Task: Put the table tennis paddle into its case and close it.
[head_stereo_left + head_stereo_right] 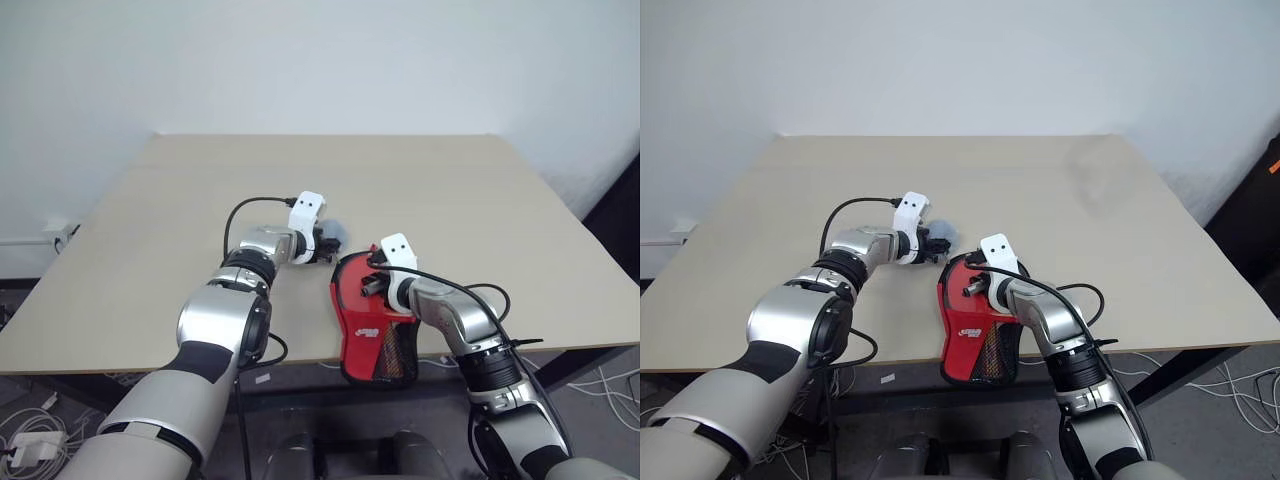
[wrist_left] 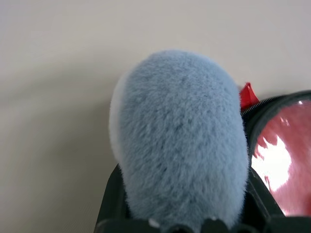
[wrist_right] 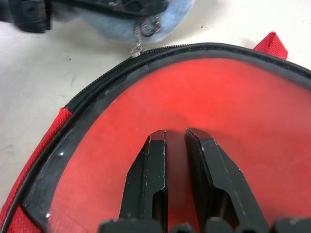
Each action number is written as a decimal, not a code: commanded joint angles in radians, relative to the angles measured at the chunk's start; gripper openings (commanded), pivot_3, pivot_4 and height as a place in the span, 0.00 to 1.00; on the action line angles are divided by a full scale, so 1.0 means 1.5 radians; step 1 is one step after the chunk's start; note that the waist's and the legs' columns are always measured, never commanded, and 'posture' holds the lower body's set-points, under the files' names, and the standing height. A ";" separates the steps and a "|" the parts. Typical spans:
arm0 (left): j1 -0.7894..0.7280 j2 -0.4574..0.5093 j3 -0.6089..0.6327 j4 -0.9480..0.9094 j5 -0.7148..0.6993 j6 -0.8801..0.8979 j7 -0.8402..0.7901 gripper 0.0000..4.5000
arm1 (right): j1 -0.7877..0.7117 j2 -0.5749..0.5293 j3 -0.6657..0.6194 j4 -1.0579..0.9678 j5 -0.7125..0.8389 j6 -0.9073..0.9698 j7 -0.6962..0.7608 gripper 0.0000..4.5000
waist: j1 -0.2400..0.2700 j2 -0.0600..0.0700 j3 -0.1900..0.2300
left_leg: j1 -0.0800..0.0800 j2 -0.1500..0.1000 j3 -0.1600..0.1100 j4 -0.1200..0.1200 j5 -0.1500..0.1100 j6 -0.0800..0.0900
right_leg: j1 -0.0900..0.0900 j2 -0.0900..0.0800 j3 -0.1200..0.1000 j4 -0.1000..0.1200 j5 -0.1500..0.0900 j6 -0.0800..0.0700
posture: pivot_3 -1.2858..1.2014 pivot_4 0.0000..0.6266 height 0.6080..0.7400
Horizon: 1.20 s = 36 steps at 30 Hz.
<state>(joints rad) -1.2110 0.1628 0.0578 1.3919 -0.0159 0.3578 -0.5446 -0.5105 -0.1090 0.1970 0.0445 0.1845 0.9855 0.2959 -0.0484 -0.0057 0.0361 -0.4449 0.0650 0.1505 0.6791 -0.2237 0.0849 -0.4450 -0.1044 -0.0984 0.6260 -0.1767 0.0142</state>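
While lying at the near edge of the table [image 1: 150,250], case [image 1: 372,340] with red paddle [image 3: 204,102] showing through clear half, handle end overhanging. Right gripper [image 3: 176,133] nearly closed, pressing on clear cover. Left gripper [image 1: 330,243] pinching zipper pull's fluffy blue pompom [image 2: 180,141].

I see a light beige table [image 1: 450,190] with a smooth, bare top, set against a plain white wall [image 1: 320,60]. A fluffy pale blue pom-pom [image 2: 182,141] is held in my left gripper over the tabletop near the middle, rounded and soft-looking. On the floor below the table's left side lie white cables [image 1: 35,440] and a white power strip [image 1: 55,236] near the wall. More thin cables [image 1: 610,385] trail on the dark floor under the table's right side.
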 commanded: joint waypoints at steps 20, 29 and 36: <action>-0.100 -0.062 0.073 -0.022 0.019 -0.122 0.206 0.29 | 0.046 -0.004 0.039 0.003 -0.005 0.060 0.001 0.15 | 0.000 0.000 0.000 | 0.000 0.000 0.000 0.000 0.000 0.000 | 0.000 0.000 0.000 0.000 0.000 0.000 | 0.52 0.00 0.88; -0.101 -0.104 0.069 -0.020 0.039 -0.141 0.218 0.29 | 0.046 -0.005 0.042 -0.002 -0.008 0.066 0.004 0.15 | 0.001 0.000 0.000 | 0.000 0.000 0.000 0.000 0.000 0.000 | 0.000 0.000 0.000 0.000 0.000 0.000 | 0.52 0.00 0.88; -0.101 -0.143 0.072 -0.019 0.043 -0.159 0.234 0.29 | 0.053 -0.003 0.045 -0.016 -0.012 0.074 0.002 0.15 | 0.003 0.000 0.000 | 0.000 -0.001 0.000 0.000 0.000 0.000 | 0.000 0.000 0.000 -0.001 0.000 0.000 | 0.52 0.00 0.88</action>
<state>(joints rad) -1.2543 -0.0339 0.1461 1.4295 0.0605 0.2056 -0.2056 -0.4770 -0.1146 0.2117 -0.0288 0.1618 1.0225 0.2867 -0.0441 -0.0058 0.0361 -0.4453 0.0641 0.1498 0.6794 -0.2239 0.0853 -0.4445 -0.1049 -0.0989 0.6252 -0.1766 0.0141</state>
